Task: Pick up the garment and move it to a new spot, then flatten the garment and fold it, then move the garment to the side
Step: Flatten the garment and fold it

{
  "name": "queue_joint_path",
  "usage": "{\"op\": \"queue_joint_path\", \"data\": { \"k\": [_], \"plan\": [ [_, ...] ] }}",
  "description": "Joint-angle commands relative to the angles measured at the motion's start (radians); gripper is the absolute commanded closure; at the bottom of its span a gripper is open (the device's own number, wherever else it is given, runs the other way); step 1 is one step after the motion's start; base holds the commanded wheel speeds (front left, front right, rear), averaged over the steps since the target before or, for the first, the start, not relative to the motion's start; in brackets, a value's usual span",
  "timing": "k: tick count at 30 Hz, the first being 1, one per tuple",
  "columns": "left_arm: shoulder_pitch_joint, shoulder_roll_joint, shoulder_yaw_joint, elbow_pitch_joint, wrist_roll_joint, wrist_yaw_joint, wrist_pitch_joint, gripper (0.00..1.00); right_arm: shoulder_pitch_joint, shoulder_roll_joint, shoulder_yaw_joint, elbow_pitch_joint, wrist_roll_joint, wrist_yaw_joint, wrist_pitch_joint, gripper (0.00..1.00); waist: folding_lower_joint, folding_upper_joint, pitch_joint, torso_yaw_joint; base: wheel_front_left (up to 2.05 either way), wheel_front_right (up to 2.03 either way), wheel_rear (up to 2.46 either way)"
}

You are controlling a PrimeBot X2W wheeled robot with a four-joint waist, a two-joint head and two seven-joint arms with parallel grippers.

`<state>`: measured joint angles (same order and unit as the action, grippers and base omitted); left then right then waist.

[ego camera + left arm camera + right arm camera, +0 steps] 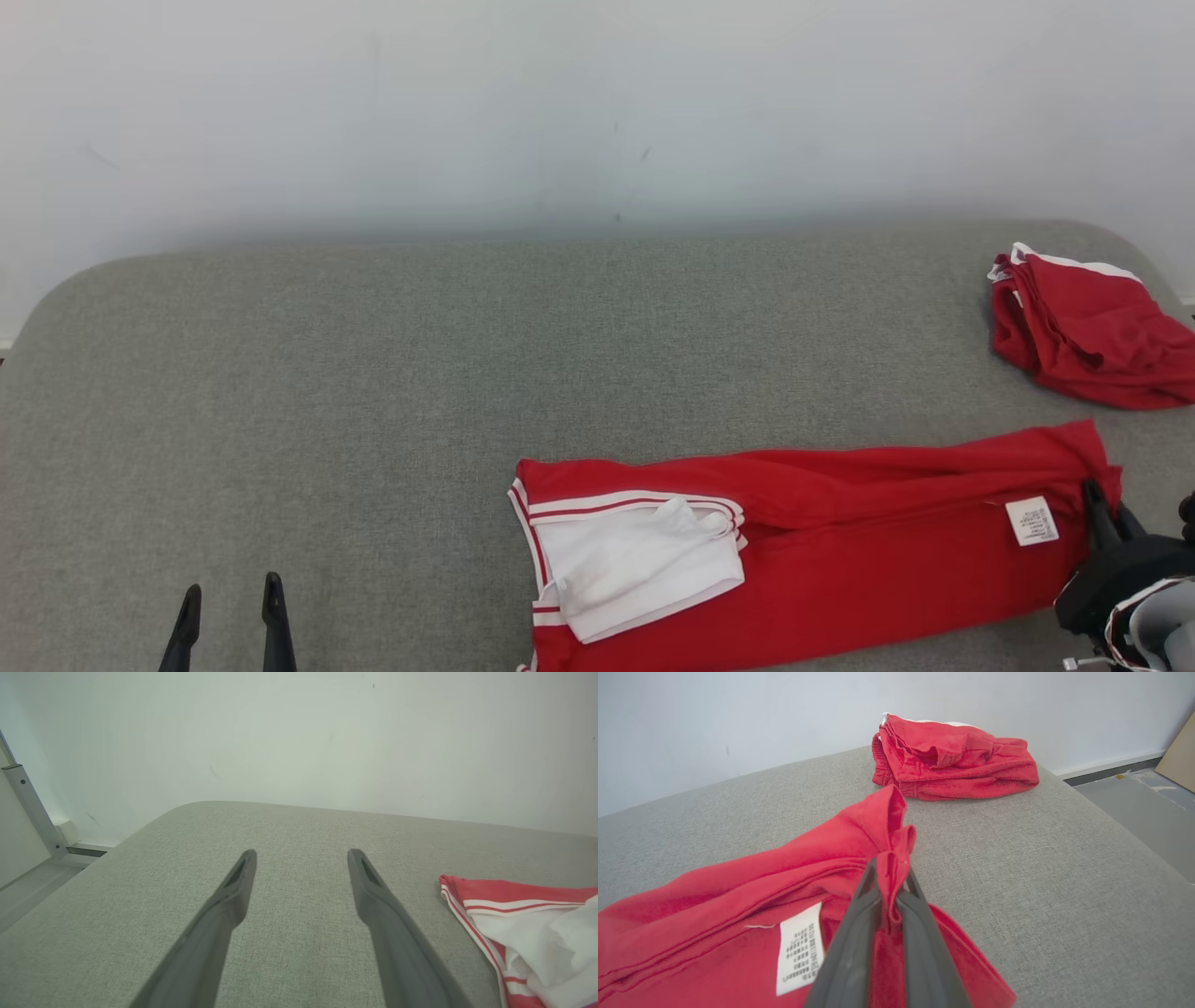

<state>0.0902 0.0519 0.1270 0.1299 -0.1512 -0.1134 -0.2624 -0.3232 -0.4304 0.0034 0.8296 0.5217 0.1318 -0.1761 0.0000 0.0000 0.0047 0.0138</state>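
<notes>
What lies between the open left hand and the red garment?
Nothing visible does: just grey cushion lies between the left hand and the garment. The right hand is shut on its other end.

The head camera looks forward and down over the grey cushion [373, 392] toward the white wall [597, 93]; both wrist cameras skim low and close, each sharing the red garment [840, 560] with it.
</notes>
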Motion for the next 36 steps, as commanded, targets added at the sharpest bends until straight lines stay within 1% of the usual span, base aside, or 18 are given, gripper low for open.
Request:
{"op": "queue_joint_path", "data": {
  "k": [1,5,8,16,17,22,25,28,33,36],
  "plan": [
    [0.012,-0.002,0.002,0.0,0.006,0.003,-0.003,0.0,-0.009,-0.004,-0.002,-0.005,-0.007,-0.003,0.0,1.0,0.0,0.0,-0.001,-0.003,0.0,0.0,0.0],
    [0.019,-0.002,0.007,-0.003,0.0,0.006,-0.003,0.0,-0.017,-0.01,0.009,-0.055,-0.015,-0.003,0.013,1.0,0.0,0.0,-0.003,-0.014,0.0,0.0,0.0],
    [0.025,-0.002,0.013,-0.004,-0.002,0.007,-0.003,0.0,-0.008,0.022,0.03,-0.128,-0.015,-0.003,0.024,1.0,0.0,0.0,-0.005,-0.021,0.0,0.0,0.0],
    [0.017,-0.002,0.005,0.006,0.004,0.012,-0.003,0.0,0.045,0.145,0.14,-0.407,0.0,-0.003,0.103,1.0,0.0,0.0,-0.003,-0.019,0.0,0.0,0.0],
    [0.006,-0.002,0.0,0.009,0.007,0.012,-0.003,0.0,0.057,0.184,0.178,-0.469,-0.004,-0.003,0.128,1.0,0.0,0.0,0.0,-0.011,0.0,0.0,0.0],
    [-0.013,-0.002,-0.013,0.019,0.011,0.01,-0.003,0.0,0.09,0.262,0.259,-0.578,-0.018,-0.003,0.176,1.0,0.0,0.0,0.006,0.019,0.0,0.0,0.0],
    [-0.022,-0.002,-0.021,0.027,0.011,0.01,-0.003,0.0,0.097,0.305,0.303,-0.6,-0.025,-0.003,0.191,1.0,0.0,0.0,0.009,0.034,0.0,0.0,0.0],
    [-0.033,-0.002,-0.033,0.037,0.006,0.013,-0.003,0.0,0.093,0.335,0.338,-0.588,-0.036,-0.003,0.188,1.0,0.0,0.0,0.013,0.051,0.0,0.0,0.0],
    [-0.052,-0.002,-0.056,0.051,-0.003,0.016,-0.003,0.0,0.064,0.368,0.388,-0.518,-0.037,-0.003,0.171,1.0,0.0,0.0,0.019,0.082,0.0,0.0,0.0],
    [-0.062,-0.002,-0.064,0.058,-0.006,0.019,-0.003,0.0,0.047,0.377,0.417,-0.461,-0.039,-0.003,0.151,1.0,0.0,0.0,0.021,0.097,0.0,0.0,0.0]
  ]
}}
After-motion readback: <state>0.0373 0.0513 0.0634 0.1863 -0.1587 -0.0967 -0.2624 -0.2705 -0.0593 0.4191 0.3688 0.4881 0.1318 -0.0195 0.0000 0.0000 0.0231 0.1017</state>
